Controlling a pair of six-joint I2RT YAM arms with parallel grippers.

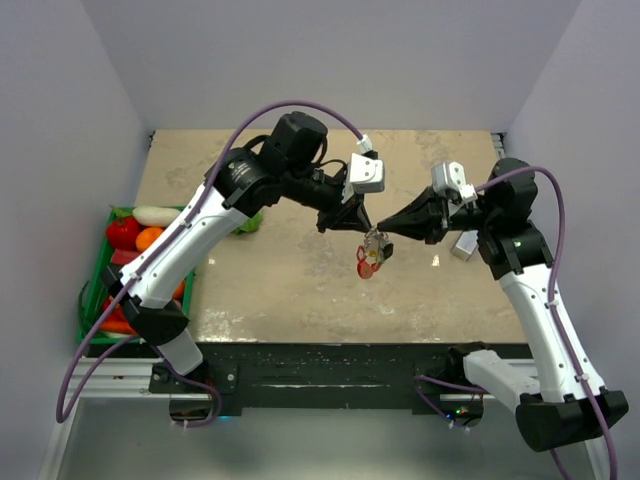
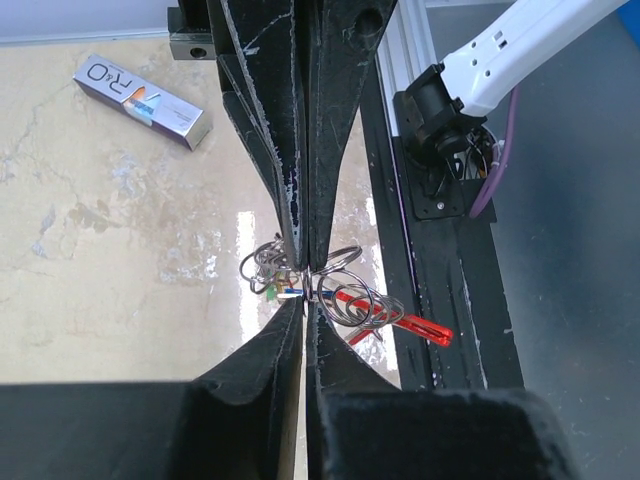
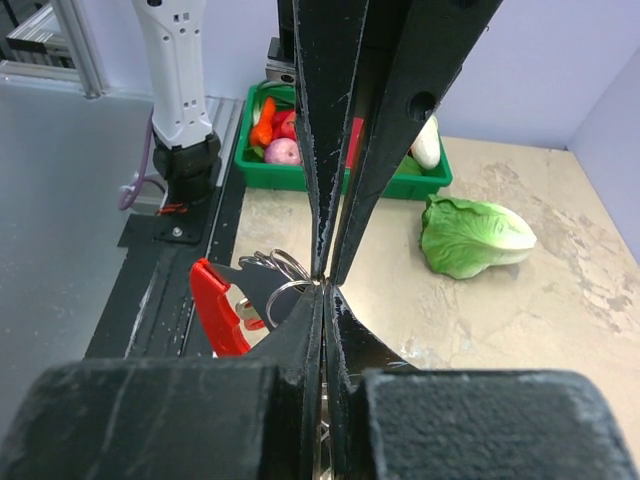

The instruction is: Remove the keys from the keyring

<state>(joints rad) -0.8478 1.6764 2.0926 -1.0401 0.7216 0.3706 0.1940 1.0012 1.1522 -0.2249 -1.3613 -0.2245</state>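
Note:
The keyring (image 1: 372, 243) hangs in mid-air over the table's middle, pinched between both grippers. My left gripper (image 1: 361, 228) comes from the left and my right gripper (image 1: 386, 231) from the right, tip to tip. In the left wrist view my left gripper (image 2: 303, 298) is shut on silvery wire loops (image 2: 352, 298). Small keys (image 2: 272, 288) with green and blue bits hang left and a red fob (image 2: 418, 327) points right. In the right wrist view my right gripper (image 3: 325, 285) is shut on a ring (image 3: 278, 290), with the red fob (image 3: 214, 305) to its left.
A green crate (image 1: 92, 295) of vegetables stands at the table's left edge, also in the right wrist view (image 3: 400, 186). A lettuce leaf (image 1: 250, 222) lies near it (image 3: 472, 236). A small silver box (image 2: 140, 100) lies at the right of the table (image 1: 463, 246).

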